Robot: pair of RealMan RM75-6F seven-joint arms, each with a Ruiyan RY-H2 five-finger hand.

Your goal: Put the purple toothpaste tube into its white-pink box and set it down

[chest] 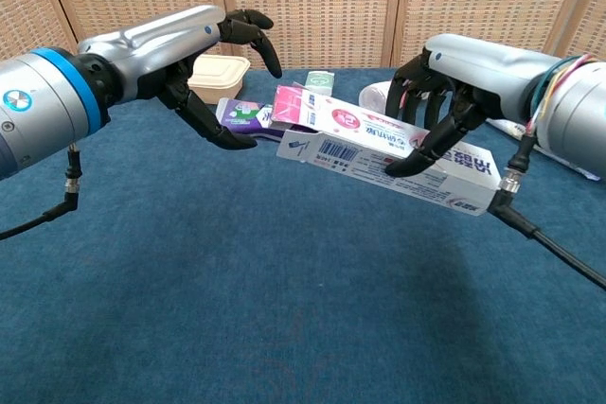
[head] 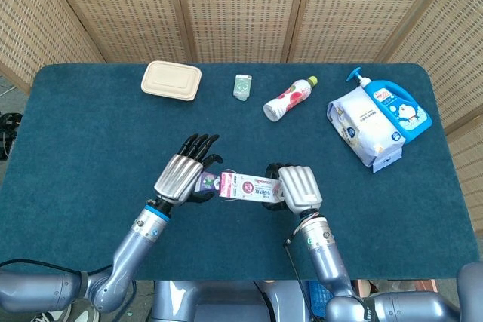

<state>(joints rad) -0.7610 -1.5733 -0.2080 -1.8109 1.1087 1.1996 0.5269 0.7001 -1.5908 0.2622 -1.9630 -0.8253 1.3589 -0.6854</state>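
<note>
Toothpaste tube, purple with a white label (chest: 244, 114), pokes its tail out of the open end of the long white-pink cardboard box (chest: 383, 150), both held clear above the dark teal cloth-covered table (head: 90, 141).
The chest view shows the right hand (chest: 437, 118) wrapped over the box with the thumb pressed against its barcode side, and the left hand (chest: 213, 73) spread, its upper fingers arched above the tube and its thumb under the tube's tail; whether it touches cannot be told. The head view hides both palms behind silver hand backs but shows the far row: a beige lidded food container (head: 171, 80), a small pale green packet (head: 242, 87), a white bottle lying on its side (head: 289, 99), and a white wipes pack (head: 361, 125) against a blue pump bottle (head: 398, 107).
</note>
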